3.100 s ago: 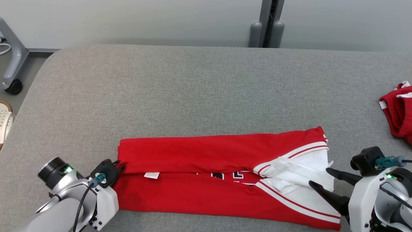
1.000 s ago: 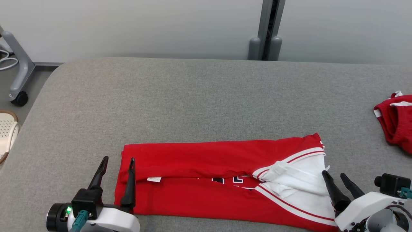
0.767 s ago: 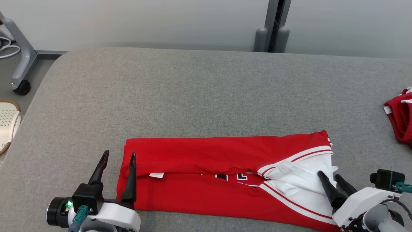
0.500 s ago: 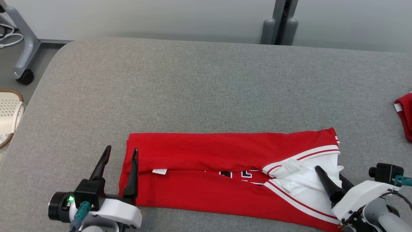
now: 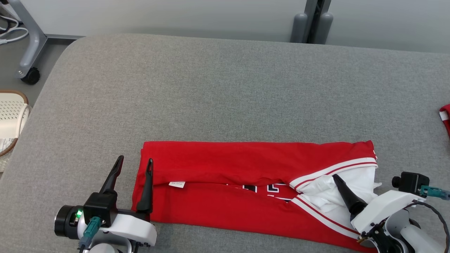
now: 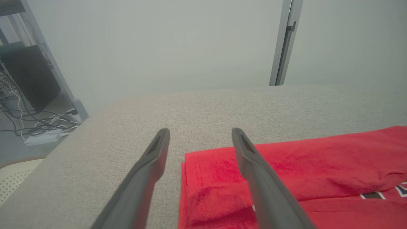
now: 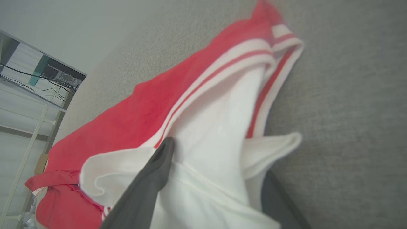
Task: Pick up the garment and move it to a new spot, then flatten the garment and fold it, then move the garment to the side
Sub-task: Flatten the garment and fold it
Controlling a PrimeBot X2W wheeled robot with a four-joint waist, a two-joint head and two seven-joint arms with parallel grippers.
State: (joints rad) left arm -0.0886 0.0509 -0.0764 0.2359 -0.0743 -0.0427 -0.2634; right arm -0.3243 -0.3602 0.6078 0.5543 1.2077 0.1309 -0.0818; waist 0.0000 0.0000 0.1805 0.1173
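Note:
The garment (image 5: 246, 163) is a red shirt with white striped sleeves, folded into a long strip near the front of the grey table (image 5: 211, 88). My left gripper (image 5: 135, 160) stands open at its left end, one finger over the red hem (image 6: 203, 178) and the other over bare table. At the right end my right gripper (image 5: 353, 182) is open around the bunched white sleeve (image 7: 219, 127). One dark finger (image 7: 152, 181) lies on top of the sleeve, while the other is partly hidden under a white flap (image 7: 270, 149).
Another red garment (image 5: 445, 116) pokes in at the table's right edge. A white perforated basket (image 5: 10, 119) and a wheeled stand leg (image 5: 30, 70) sit off the left side. Two grey posts (image 5: 311, 23) stand behind the table. Cables and a power strip (image 6: 41, 138) lie on the floor.
The head camera has shifted, sliding the scene. My right gripper has pushed further into the white sleeve, one finger slipping under the fabric. The left gripper keeps its place at the left hem.

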